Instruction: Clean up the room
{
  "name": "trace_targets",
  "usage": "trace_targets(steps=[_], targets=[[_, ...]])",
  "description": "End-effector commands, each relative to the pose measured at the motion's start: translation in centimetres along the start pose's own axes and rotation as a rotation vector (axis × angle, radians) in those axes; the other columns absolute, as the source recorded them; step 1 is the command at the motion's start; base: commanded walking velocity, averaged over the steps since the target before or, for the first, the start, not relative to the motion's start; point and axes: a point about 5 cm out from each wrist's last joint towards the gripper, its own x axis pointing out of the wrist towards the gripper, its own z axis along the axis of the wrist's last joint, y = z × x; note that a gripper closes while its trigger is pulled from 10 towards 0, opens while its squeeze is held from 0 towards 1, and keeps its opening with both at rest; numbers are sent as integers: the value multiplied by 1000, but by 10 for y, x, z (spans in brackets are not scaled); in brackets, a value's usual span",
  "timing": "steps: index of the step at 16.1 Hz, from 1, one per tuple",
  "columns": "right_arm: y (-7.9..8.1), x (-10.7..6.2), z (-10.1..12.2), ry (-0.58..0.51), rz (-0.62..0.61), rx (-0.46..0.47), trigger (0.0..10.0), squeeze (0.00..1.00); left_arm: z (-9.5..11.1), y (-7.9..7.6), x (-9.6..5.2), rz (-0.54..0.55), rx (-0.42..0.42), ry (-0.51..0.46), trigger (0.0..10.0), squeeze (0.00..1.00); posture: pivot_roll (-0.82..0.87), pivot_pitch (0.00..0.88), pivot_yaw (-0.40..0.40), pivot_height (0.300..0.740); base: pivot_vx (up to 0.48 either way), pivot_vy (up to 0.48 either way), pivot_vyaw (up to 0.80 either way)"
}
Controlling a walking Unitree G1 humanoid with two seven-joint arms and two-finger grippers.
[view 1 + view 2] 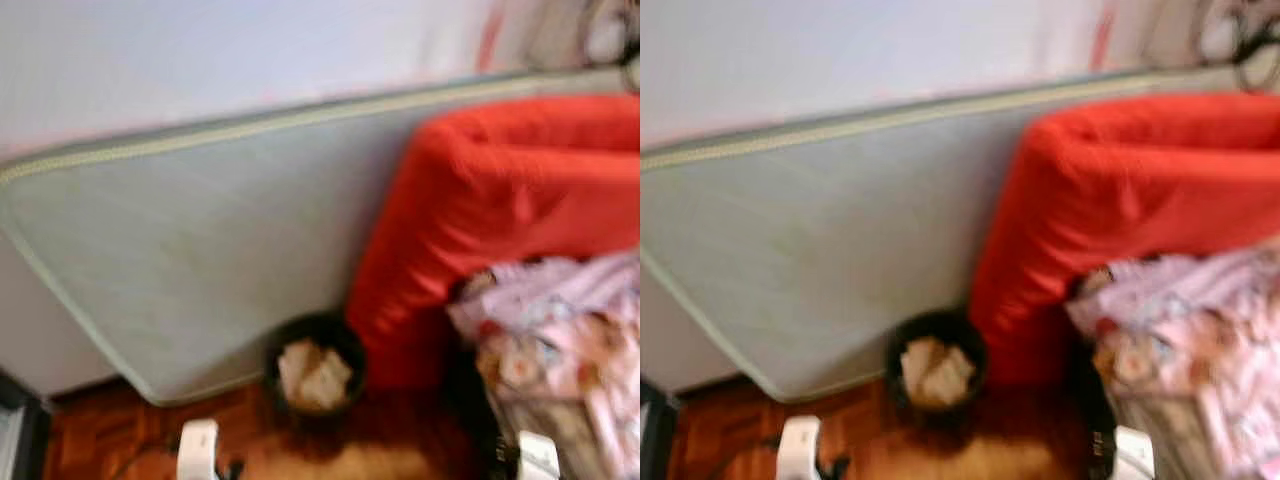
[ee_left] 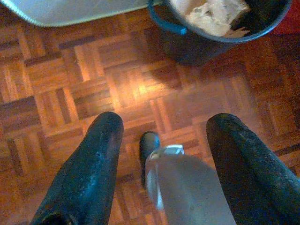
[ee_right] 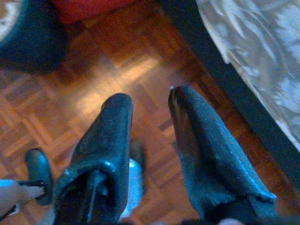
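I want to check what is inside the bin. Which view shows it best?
The left wrist view: the bin is close and fairly sharp, with crumpled paper inside. Both eye views show the whole bin, but blurred. The right wrist view gives only the bin's dark side and a sliver of the paper.

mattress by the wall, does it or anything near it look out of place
Yes. The grey mattress stands tilted on edge against the wall, a red cushion slumped against it, with crumpled pink bedding heaped beside the dark bin.
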Motion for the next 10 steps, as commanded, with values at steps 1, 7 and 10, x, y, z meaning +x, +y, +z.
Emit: trace_targets(steps=[1,7,10], targets=[[33,-6,-48,154,171,-130,10000,0,-35,59,-22,71,104,183,10000,0,60,0,40,740,0,-285,0],[32,-6,-47,127,136,-59,10000,0,-34,60,-22,81,93,173,10000,0,53,0,40,740,0,0,0],[31,-5,-44,152,171,-228,10000,0,-34,57,-22,72,69,164,10000,0,42,0,41,740,0,0,0]])
